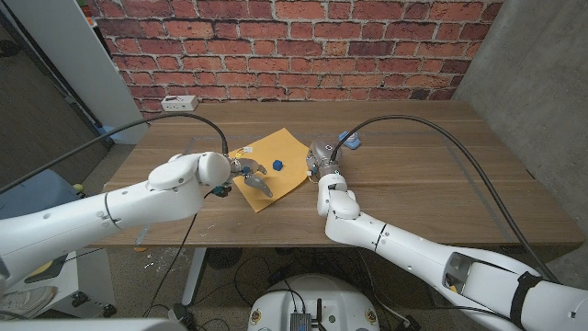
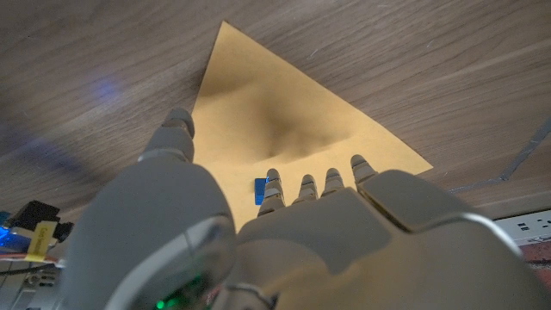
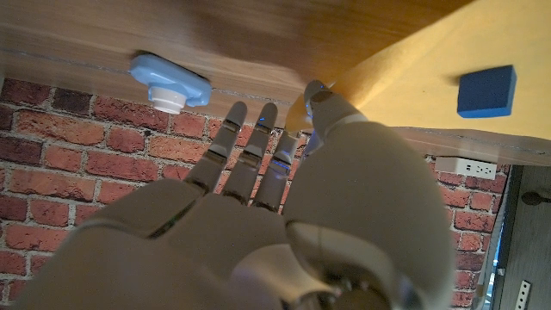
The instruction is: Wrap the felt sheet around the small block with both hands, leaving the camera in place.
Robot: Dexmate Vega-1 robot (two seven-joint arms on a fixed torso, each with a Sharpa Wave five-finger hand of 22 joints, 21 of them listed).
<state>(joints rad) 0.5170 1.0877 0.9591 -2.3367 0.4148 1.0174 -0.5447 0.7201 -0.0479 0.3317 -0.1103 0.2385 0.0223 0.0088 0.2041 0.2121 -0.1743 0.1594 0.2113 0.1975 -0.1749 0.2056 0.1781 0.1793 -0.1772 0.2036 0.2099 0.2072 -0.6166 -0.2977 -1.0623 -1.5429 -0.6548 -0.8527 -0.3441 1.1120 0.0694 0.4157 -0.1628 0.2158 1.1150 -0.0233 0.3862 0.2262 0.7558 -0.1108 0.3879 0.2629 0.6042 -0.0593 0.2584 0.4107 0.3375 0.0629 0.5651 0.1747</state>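
Even light; wrist views maybe blurry.

The left hand (image 2: 284, 241) hides part of the small block (image 2: 260, 191) in its wrist view.

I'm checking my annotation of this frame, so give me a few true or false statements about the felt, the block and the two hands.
1. The blue block lies on the felt sheet. True.
2. The felt is already folded over the block. False: the sheet lies open and the block is uncovered.
3. The right hand is at the sheet's corner on its own side. True: the right wrist view shows its fingers at that corner.
4. The left hand holds the block. False: it is over the sheet's left part, apart from the block.
5. The light blue camera sits on the felt. False: it rests on bare table.
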